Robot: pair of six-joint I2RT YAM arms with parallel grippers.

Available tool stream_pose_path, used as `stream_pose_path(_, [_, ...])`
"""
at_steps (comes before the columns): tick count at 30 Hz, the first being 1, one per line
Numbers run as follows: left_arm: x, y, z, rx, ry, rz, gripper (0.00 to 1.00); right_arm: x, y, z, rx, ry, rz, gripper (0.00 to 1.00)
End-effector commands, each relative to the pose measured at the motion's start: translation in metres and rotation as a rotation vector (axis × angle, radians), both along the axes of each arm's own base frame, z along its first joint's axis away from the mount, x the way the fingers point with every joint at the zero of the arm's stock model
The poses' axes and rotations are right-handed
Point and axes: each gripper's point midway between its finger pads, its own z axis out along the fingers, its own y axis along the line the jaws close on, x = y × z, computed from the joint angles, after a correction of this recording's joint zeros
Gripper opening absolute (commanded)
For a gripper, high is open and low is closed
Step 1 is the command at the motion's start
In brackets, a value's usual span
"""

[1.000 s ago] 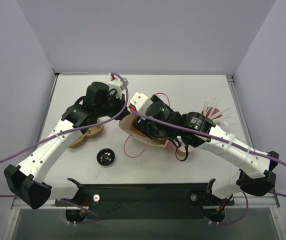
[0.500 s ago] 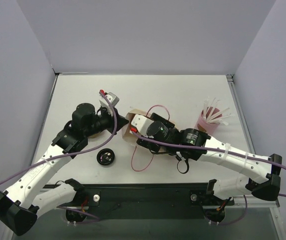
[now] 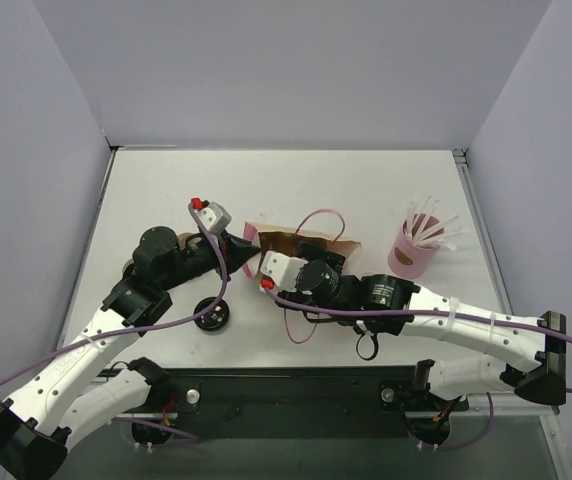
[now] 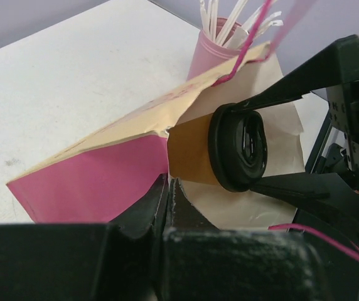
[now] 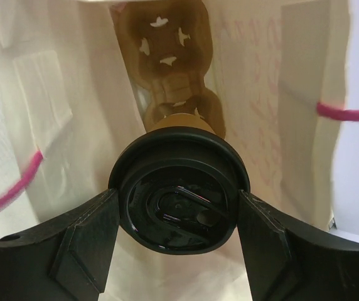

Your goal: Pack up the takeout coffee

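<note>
I see right hand [image 5: 177, 210] gripping takeout coffee [image 4: 223, 149] inside paper bag [image 3: 311, 241] mouth; left hand [image 4: 167, 191] closed, bag's 9 o'clock.

The white table [image 3: 366, 190] carries four things, counting the tan carrier behind the left arm. A brown paper bag [image 3: 291, 241] with pink sides stands upright near the centre. A pink cup [image 3: 409, 258] of pale sticks stands at 3 o'clock, well apart from it. A loose black lid [image 3: 211, 316] lies at 8 o'clock.
</note>
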Motion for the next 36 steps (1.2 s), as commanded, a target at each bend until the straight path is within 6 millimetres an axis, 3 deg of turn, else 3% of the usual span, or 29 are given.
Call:
stream_pose_path(1, [-0.004, -0.006, 0.021, -0.036, -0.105, -0.056, 0.00, 0.009, 0.003, 0.007, 0.014, -0.060, 0.022, 0.47])
stream_pose_path(10, [0.001, 0.003, 0.001, -0.004, -0.027, 0.017, 0.03, 0.019, 0.019, -0.017, 0.015, -0.042, 0.082, 0.46])
stream_pose_path(11, [0.003, 0.005, 0.005, -0.004, -0.028, 0.035, 0.12, 0.021, 0.022, -0.016, 0.028, -0.049, 0.080, 0.46])
stream_pose_path(18, [0.003, 0.042, -0.004, 0.032, 0.134, 0.253, 0.49, 0.029, 0.028, -0.028, 0.055, -0.040, 0.064, 0.46])
stream_pose_path(24, [-0.009, 0.052, -0.016, 0.029, 0.248, 0.300, 0.53, 0.032, 0.028, -0.027, 0.080, -0.045, 0.052, 0.45])
stream_pose_path(31, [-0.021, 0.045, -0.014, -0.018, 0.327, 0.268, 0.56, 0.037, 0.027, -0.028, 0.078, -0.041, 0.046, 0.45])
stream_pose_path(36, [-0.020, 0.043, -0.029, 0.004, 0.364, 0.290, 0.56, 0.041, 0.029, -0.028, 0.084, -0.039, 0.043, 0.45])
